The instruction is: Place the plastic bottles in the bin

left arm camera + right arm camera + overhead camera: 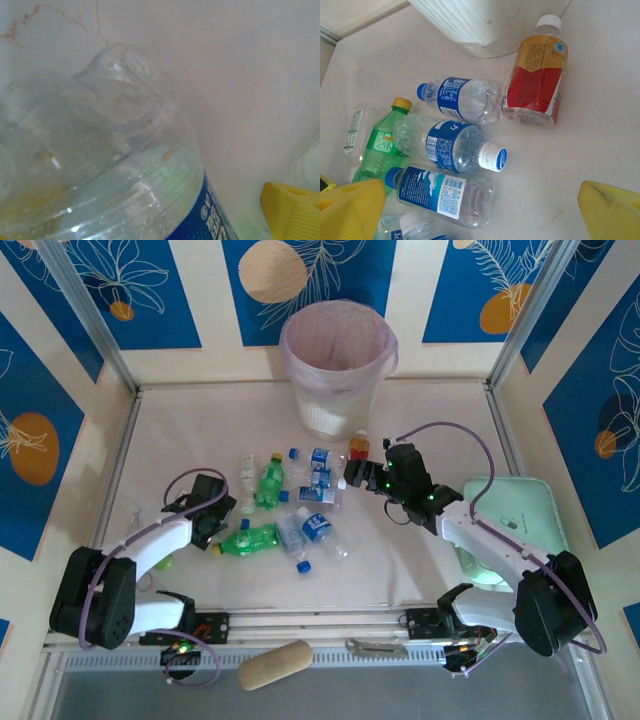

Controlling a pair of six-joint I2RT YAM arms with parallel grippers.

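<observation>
Left gripper (215, 510) close to a clear, blue-labelled plastic bottle (125, 190); jaws wide open. Right gripper (352, 475) with yellow-padded jaws spread wide and empty, above scattered green and clear blue-capped plastic bottles (300, 510) on the white table (200, 430). Red-labelled amber bottle (537, 75) lying just beside the round white pink-lined bin (325, 415), farthest back.
</observation>
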